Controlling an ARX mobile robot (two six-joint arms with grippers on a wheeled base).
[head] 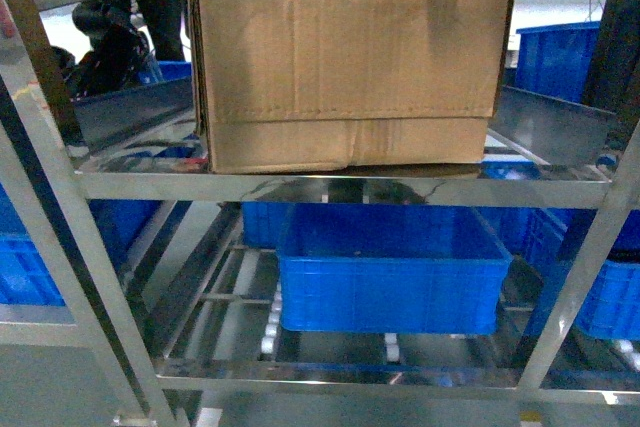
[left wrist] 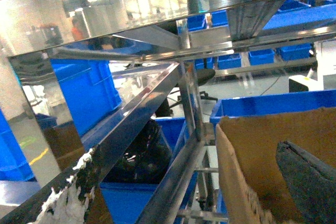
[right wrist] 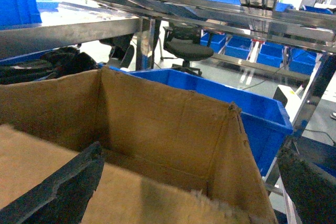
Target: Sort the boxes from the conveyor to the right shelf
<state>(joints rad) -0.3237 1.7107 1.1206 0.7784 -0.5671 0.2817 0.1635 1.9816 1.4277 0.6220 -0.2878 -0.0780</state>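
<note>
A brown cardboard box [head: 350, 57] with ragged top edges rests on the upper tier of the steel right shelf [head: 340, 190]. My left gripper [left wrist: 189, 192] is open and straddles the box's left wall [left wrist: 231, 171]. Its dark finger [left wrist: 310, 182] is inside the box and its foam-flecked finger [left wrist: 68, 198] is outside by a shelf post. My right gripper [right wrist: 184, 192] is open across the box's right wall [right wrist: 241, 166], with one finger [right wrist: 58, 192] inside and the other [right wrist: 310, 187] outside. The conveyor is out of view.
A blue plastic crate [head: 390, 267] sits on the roller rails of the tier below, with more blue crates [head: 555, 57] behind and to the sides. Slanted steel posts [head: 60, 197] frame the shelf. A black office chair [right wrist: 186, 48] stands beyond it.
</note>
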